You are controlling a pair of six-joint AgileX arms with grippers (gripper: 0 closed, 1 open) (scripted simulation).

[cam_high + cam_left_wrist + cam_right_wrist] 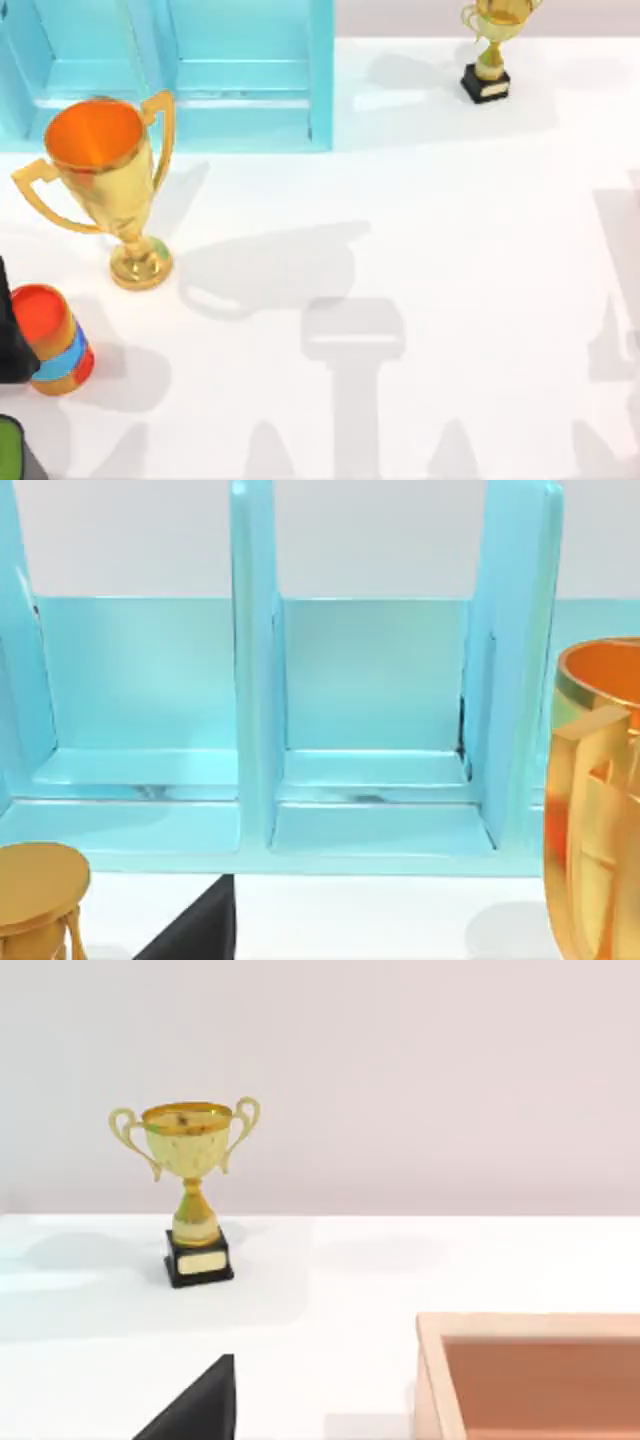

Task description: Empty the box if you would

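The box [530, 1375] is a pale wooden tray with an orange-brown inside, low in the right wrist view; just its far left corner and rim show, and its contents are hidden. A black wedge of my right gripper [195, 1405] sits at that view's lower edge, short of the box. A matching black wedge of my left gripper [195, 925] faces the cyan shelf [370, 730].
A large gold trophy [105, 190] with an orange bowl stands at the table's left, in front of the cyan shelf [200, 80]. A red, blue and orange can [55, 340] lies near the left edge. A small gold trophy [490, 50] on a black base stands at the back right.
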